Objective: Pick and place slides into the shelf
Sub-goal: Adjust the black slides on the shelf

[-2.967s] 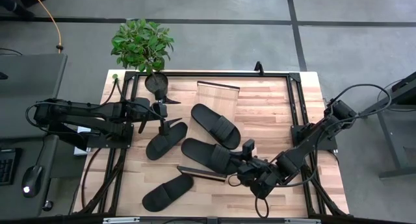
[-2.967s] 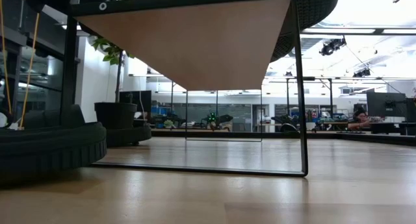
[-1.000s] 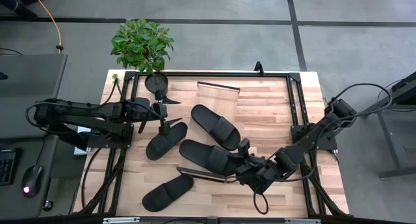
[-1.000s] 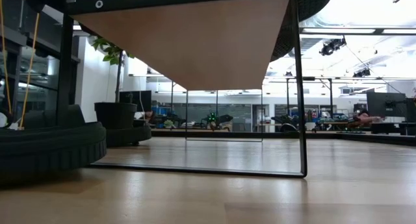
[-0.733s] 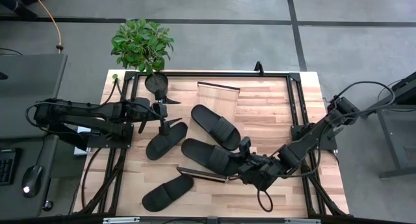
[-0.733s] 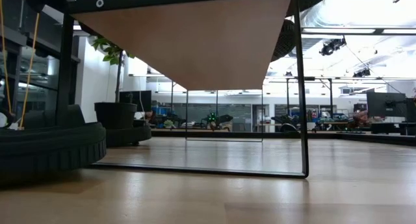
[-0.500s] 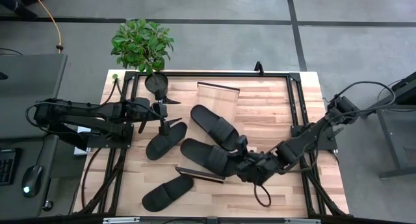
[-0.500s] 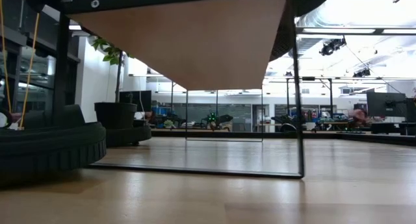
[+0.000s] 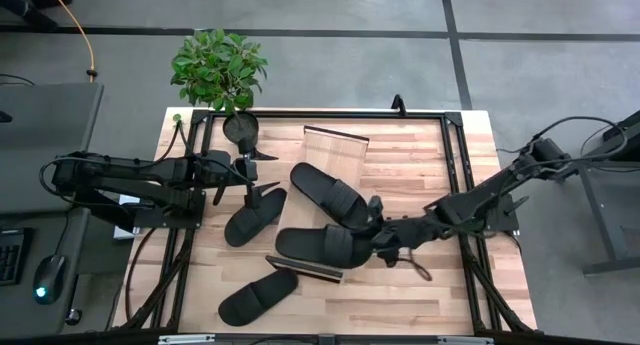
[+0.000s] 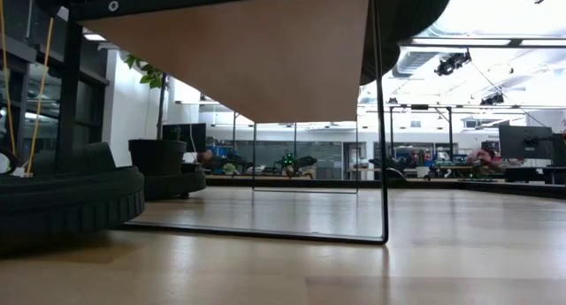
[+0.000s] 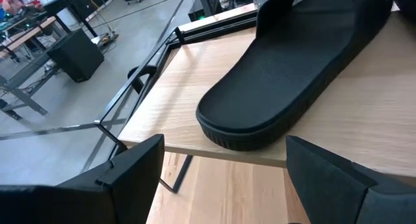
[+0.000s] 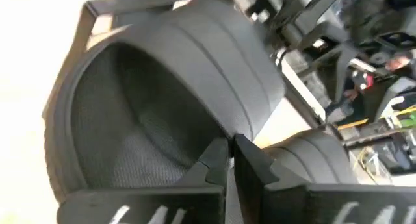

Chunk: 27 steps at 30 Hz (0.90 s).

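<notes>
Two black slides lie on the shelf (image 9: pixel 336 145), a light plank that blends with the table: the far slide (image 9: pixel 330 193) and the near slide (image 9: pixel 322 245). A third slide (image 9: pixel 255 215) and a fourth (image 9: pixel 258 295) lie sole-down on the table at the left. My right gripper (image 9: pixel 372 241) is shut at the near slide's right end, between the two slides on the shelf. My left gripper (image 9: pixel 256 185) hangs open above the third slide, and its wrist view faces the far slide (image 11: pixel 286 68). The low view shows the shelf's underside (image 10: pixel 239 57). My right gripper has its shut fingertips (image 12: pixel 229 160) at the edge of the near slide's ribbed strap (image 12: pixel 214 87), where the strap opens. The fingers come slanting down from the table's right. The slide lies flat on the shelf. The fingers themselves hide whether they touch the strap.
A potted plant (image 9: pixel 220 70) stands at the table's far left corner. The shelf's dark frame leg (image 10: pixel 380 119) stands on the table near the front. A black metal frame (image 9: pixel 455 165) runs round the tabletop. There is bare table on the right, under my right arm.
My right gripper has swung toward the table's far edge and left, and has shut, and its arm has stretched out. The near slide has turned on the shelf and lies more level across it. The shelf's near end and leg have slid a little toward the table's left.
</notes>
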Motion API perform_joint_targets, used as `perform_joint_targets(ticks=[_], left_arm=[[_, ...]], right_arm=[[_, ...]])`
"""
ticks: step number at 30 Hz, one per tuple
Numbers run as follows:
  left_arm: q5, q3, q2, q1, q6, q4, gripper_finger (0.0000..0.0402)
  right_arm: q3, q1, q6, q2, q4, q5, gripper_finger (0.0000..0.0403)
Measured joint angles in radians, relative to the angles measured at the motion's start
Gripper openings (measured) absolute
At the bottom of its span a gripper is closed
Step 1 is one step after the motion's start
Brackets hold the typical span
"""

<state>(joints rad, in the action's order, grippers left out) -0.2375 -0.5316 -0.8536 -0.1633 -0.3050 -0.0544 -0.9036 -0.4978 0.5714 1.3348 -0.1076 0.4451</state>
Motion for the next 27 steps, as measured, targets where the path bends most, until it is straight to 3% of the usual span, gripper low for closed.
perform_joint_targets(ticks=[7, 27], left_arm=[[-0.007, 0.0, 0.0, 0.0, 0.0, 0.002, 0.0303], [-0.012, 0.0, 0.0, 0.0, -0.001, 0.004, 0.0303]], right_arm=[[0.116, 0.001, -0.002, -0.114, 0.098, -0.062, 0.0], [0.153, 0.007, 0.036, -0.014, 0.318, -0.059, 0.0]])
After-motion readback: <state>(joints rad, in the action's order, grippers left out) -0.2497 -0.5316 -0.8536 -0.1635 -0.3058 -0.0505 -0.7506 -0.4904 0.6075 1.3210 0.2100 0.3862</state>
